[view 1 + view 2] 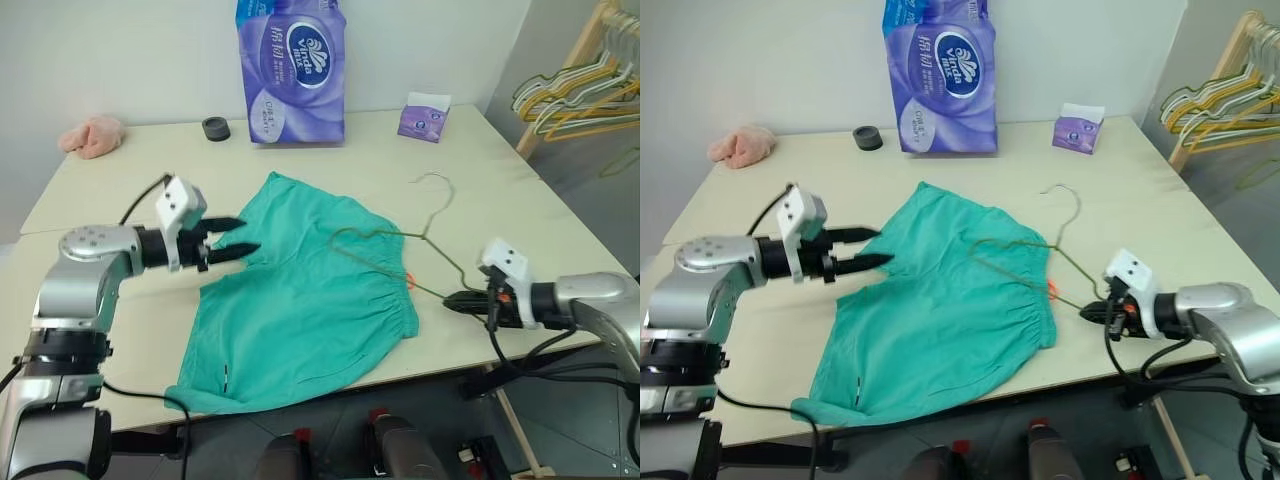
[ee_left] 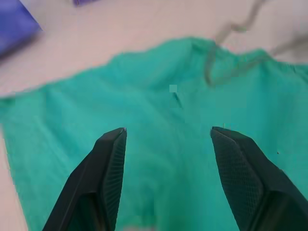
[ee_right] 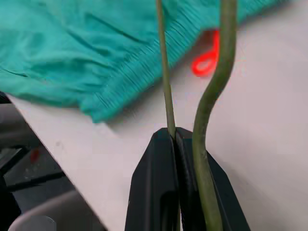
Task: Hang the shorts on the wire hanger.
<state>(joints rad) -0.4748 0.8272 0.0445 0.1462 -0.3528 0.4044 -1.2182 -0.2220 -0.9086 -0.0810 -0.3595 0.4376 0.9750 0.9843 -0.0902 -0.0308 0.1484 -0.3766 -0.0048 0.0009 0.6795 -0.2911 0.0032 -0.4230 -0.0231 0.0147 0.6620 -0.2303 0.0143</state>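
The teal shorts (image 1: 300, 300) lie flat on the table, waistband toward the right, with the orange drawstring (image 3: 207, 57) poking out at the waistband. The thin olive wire hanger (image 1: 425, 236) lies partly over the waistband, its hook pointing to the far side of the table. My right gripper (image 1: 450, 299) is shut on the hanger's wire near its right corner, close to the table's front edge; the right wrist view shows the wire pinched in my right gripper (image 3: 173, 131). My left gripper (image 1: 240, 238) hovers open over the shorts' left leg, nothing between its fingers (image 2: 108, 168).
A purple tissue pack (image 1: 290, 70), a small purple box (image 1: 425, 117), a black roll (image 1: 216, 128) and a pink cloth lump (image 1: 92, 135) sit along the table's far side. A wooden rack of coloured hangers (image 1: 580, 90) stands beyond the table's right edge.
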